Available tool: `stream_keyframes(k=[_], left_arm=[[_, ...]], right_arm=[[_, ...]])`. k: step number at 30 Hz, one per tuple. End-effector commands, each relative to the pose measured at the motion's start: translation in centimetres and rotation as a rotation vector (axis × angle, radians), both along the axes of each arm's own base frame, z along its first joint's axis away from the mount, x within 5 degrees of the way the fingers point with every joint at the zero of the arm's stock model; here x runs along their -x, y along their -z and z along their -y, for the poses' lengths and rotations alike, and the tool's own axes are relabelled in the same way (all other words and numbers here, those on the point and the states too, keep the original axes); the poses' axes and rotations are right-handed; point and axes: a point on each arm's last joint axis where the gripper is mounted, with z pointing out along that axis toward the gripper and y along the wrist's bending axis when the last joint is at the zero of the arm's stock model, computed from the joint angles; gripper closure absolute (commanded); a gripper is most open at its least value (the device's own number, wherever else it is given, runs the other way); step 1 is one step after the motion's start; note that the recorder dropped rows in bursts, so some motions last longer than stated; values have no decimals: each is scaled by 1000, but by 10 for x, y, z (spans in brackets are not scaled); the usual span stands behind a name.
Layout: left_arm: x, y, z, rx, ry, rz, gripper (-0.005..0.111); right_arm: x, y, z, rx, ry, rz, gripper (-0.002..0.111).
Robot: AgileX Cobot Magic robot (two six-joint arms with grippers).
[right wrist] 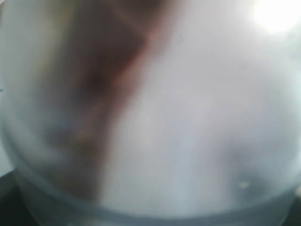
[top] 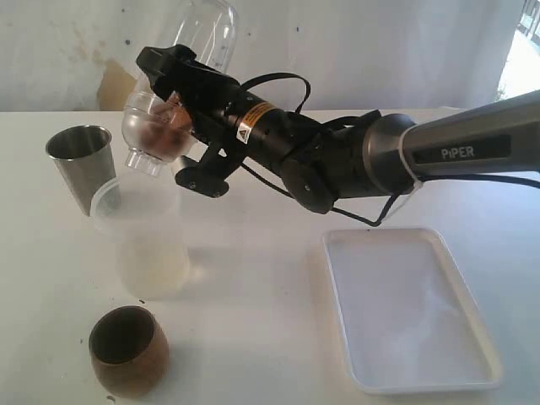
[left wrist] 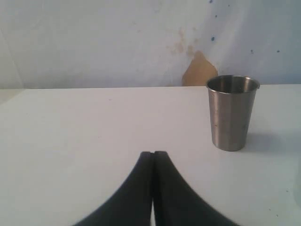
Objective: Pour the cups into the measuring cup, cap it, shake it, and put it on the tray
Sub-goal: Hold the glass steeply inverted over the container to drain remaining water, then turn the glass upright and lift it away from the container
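Steel tumbler [top: 81, 164], frosted cup [top: 145, 236] and wooden cup [top: 127, 349] crowd the left; middle open.

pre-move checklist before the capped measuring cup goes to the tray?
1. Right gripper grip on the measuring cup: ok, held in the air, tipped cap-down.
2. Cap seated: ok, brown contents sit against it, no spill seen.
3. Tray free to receive: ok, nothing in it.
4. Steel tumbler, frosted cup, wooden cup upright on the table: ok.
5. Left gripper out of the way: ok, shut, well above the table.
6. Right wrist view: not ok, blurred.
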Motion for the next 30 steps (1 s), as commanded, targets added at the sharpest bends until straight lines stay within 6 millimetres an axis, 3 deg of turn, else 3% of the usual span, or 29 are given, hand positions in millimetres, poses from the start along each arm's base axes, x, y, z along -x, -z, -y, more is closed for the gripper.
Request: stream_keyframes(k=[1, 11, 20, 25, 27, 28, 30], left_arm=[[0, 1, 0, 1, 4, 7, 107], [0, 1, 0, 1, 4, 7, 107], [0, 1, 0, 1, 4, 7, 107], [0, 1, 0, 1, 4, 7, 107], [0, 1, 0, 1, 4, 7, 107], [0, 1, 0, 1, 4, 7, 107], [0, 1, 0, 1, 4, 7, 107]], right_arm=[[2, -12, -2, -18, -20, 76, 108], [2, -12, -3, -6, -29, 79, 108], [-2, -11, 4, -330, 14, -164, 108], [-4, -2, 13, -720, 84, -430, 108], [-4, 2, 18, -990, 182, -560, 108], [-3, 6, 24, -1267, 299, -698, 108], [-2, 8, 30, -1455, 390, -793, 108]])
